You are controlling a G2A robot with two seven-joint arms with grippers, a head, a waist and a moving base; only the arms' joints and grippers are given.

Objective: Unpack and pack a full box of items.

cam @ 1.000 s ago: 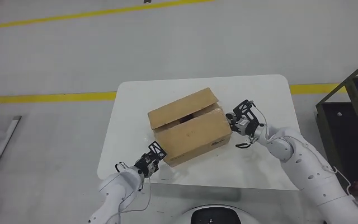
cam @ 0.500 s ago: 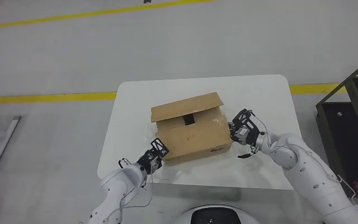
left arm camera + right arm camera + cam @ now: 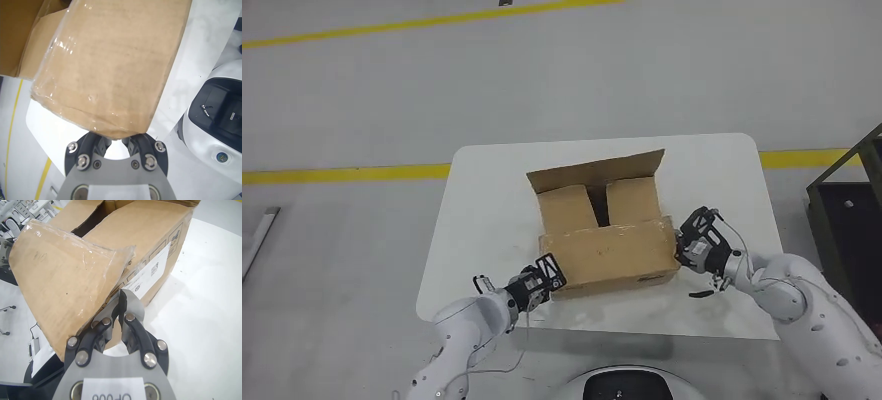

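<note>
While the cardboard box [image 3: 607, 250] stands near the middle of the white bench [image 3: 482, 190], its top is open. The far flap [image 3: 597, 170] stands up, two inner flaps [image 3: 567, 208] lie over the opening with a dark gap between them, and the near flap [image 3: 105, 66] is folded outward to the robot's side, with clear tape [image 3: 62, 236] along its edges. The left tool [image 3: 116, 141] is at one free corner of this near flap. Its fingers are nearly together, and the corner lies in front of the tips and hides them, so the cardboard does not look clamped. The right tool [image 3: 121, 307] is at the other free corner, its two fingers pressed together with nothing between them, and the flap's edge touches the outer side of one finger. A white label [image 3: 151, 273] is on the box wall just beyond the right tool.
</note>
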